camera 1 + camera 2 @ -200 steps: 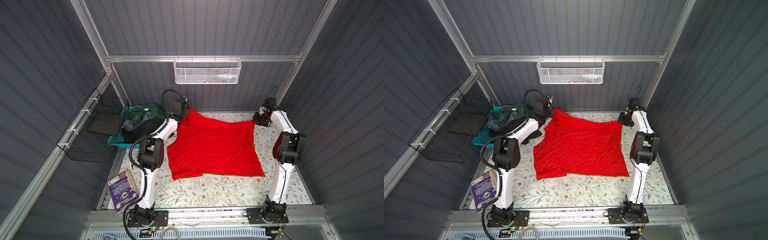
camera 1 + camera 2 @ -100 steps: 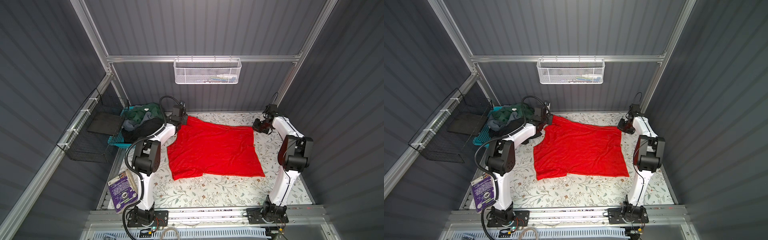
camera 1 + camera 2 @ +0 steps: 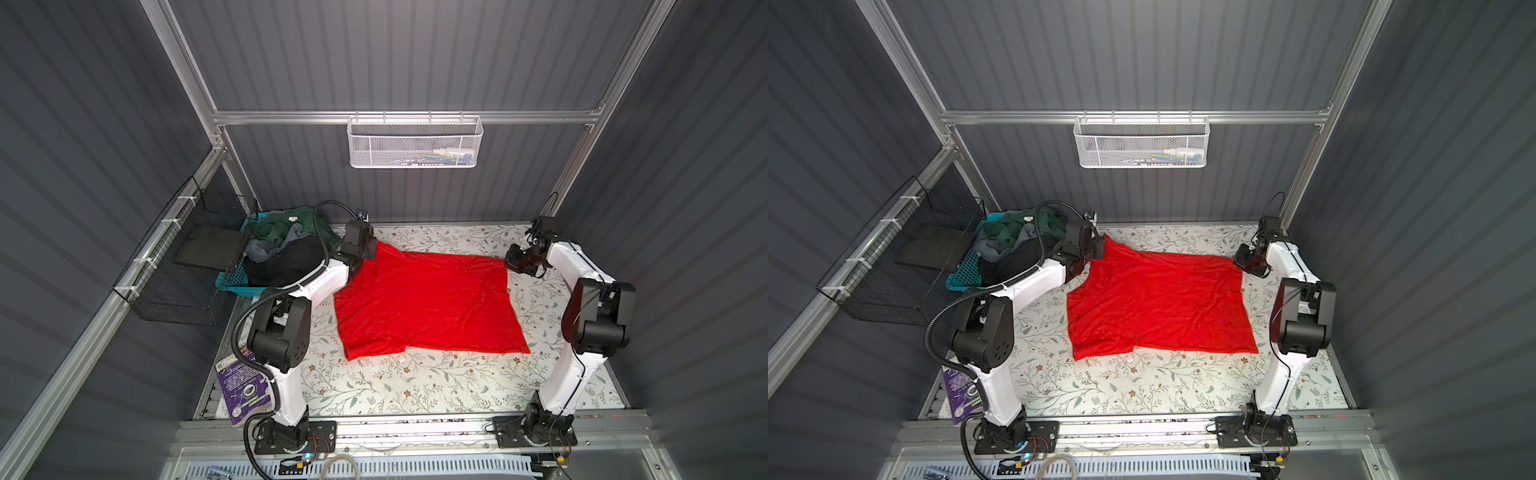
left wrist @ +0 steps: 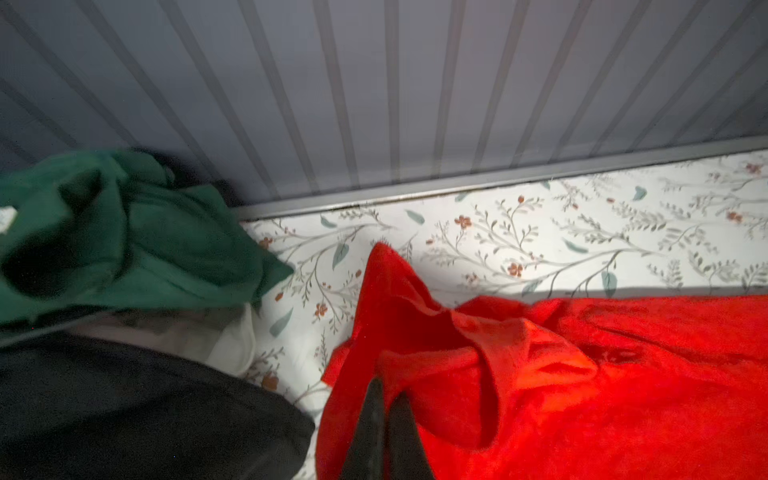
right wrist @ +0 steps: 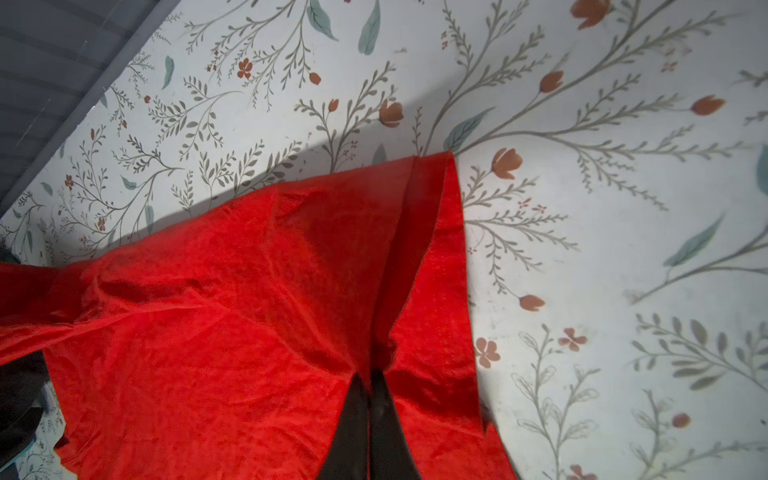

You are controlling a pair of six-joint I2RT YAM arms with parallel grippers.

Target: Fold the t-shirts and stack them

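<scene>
**Red shirt laid out, no fold made yet**

Grey ribbed walls close in a bench (image 3: pixel 415 386) covered with a floral-print sheet. The red t-shirt (image 3: pixel 428 303) lies opened out and nearly flat on it, just beside the teal basket (image 3: pixel 232 282). It is wrinkled, but I can see no fold in it. Inside the basket the dark green shirt (image 3: pixel 286 226), the black shirt (image 3: pixel 291 262) and the grey shirt (image 3: pixel 255 249) sit in a loose, unfolded heap. I judge the task to be at its start: one shirt is laid out for folding, three wait, and there is no stack anywhere.

The left tool (image 4: pixel 388 388) is pressed together on the red shirt's back corner nearest the basket, pinching a raised peak of cloth. The right tool (image 5: pixel 370 374) is likewise pressed together. It pinches the back corner farthest from the basket, where a pleat runs out from its tips.

Well apart from the basket, at the bench's front edge, lies a purple booklet (image 3: pixel 245 386) whose pale print is too small to read. A white tag (image 4: pixel 6 218) on the dark green shirt shows no legible writing. No brand shows on the red cloth.
</scene>
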